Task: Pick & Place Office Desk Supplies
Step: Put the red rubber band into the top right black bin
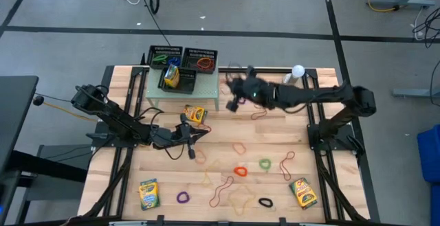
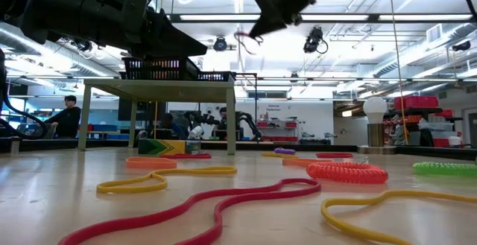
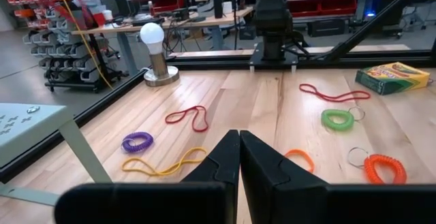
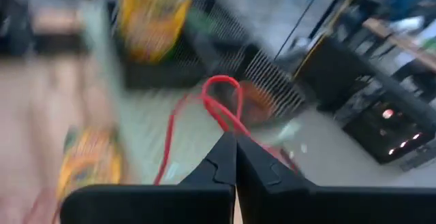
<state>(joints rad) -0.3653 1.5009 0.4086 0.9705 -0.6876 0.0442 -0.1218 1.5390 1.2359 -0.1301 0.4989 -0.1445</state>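
Nearest the low camera you see a red rubber band [image 2: 201, 208] snaking across the wood, with a yellow band [image 2: 160, 179] behind it and an orange coil [image 2: 346, 172] to its right.

Note the right gripper [image 4: 236, 146]: its fingers are pinched together on a thin red loop [image 4: 221, 108], which dangles from the tips. In the high view you find this gripper [image 1: 234, 102] raised near the far side of the table [image 1: 323, 143], just beside the grey stand [image 1: 155, 95] that carries the black mesh trays [image 1: 206, 53]. One crayon box [image 1: 171, 76] stands in the front tray.

Check the left gripper [image 3: 238, 149]: its fingers are closed with nothing between them. It hovers well above the middle of the table [image 1: 196, 138], close to a second crayon box [image 1: 195, 114] lying beside the stand.

Two more crayon boxes rest near the front edge, one at the left [image 1: 148, 194] and one at the right [image 1: 303, 192]. Loose bands lie between them, including a purple one [image 1: 183, 198], a green one [image 1: 265, 163] and a black one [image 1: 265, 202]. A white ball-topped stand [image 1: 297, 72] sits at the far right corner.
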